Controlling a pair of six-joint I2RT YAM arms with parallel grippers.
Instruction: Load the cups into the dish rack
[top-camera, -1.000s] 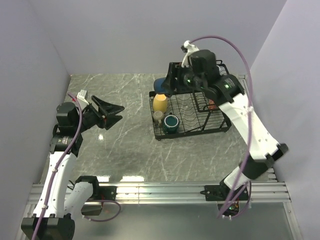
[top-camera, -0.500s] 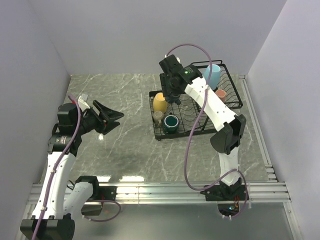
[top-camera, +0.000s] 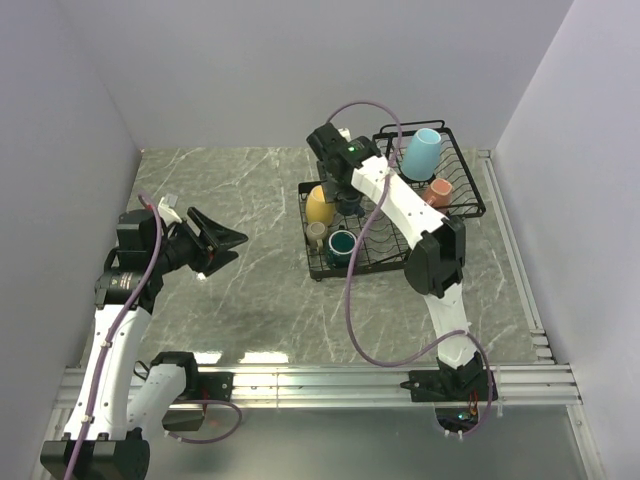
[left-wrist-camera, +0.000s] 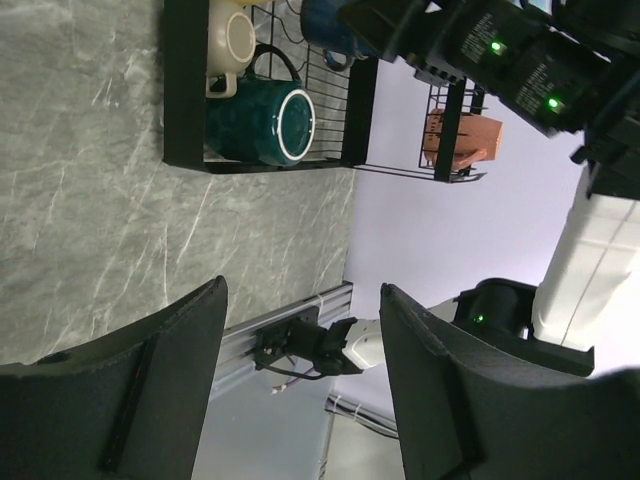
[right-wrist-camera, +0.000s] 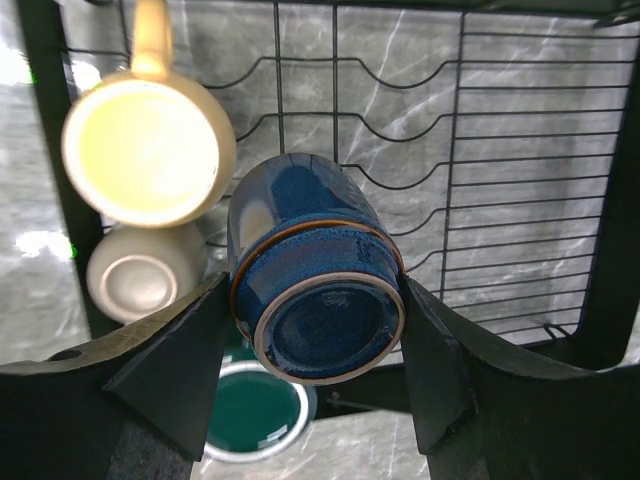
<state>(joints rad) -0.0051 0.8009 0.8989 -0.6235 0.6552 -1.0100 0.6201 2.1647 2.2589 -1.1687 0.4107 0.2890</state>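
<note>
Navy mug (right-wrist-camera: 316, 290) on its side (base camera-ward) inside right end effector (right-wrist-camera: 310, 350), over dish rack (right-wrist-camera: 520, 200).

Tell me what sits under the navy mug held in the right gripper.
Below the navy mug lie the dish rack wires and the dark green mug, partly covered by it. The yellow mug and olive-tan mug stand beside. What lies directly beneath is hidden.

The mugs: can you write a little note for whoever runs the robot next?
Right gripper: jaws shut on the navy mug, held bottom-up over the dish rack lower tray.
Left gripper: jaws open, empty, away over the table.
Done: yellow mug, small tan mug and green mug sit in the lower tray; light blue mug and pink mug in the upper basket.
Left: set down the navy mug, release.
</note>
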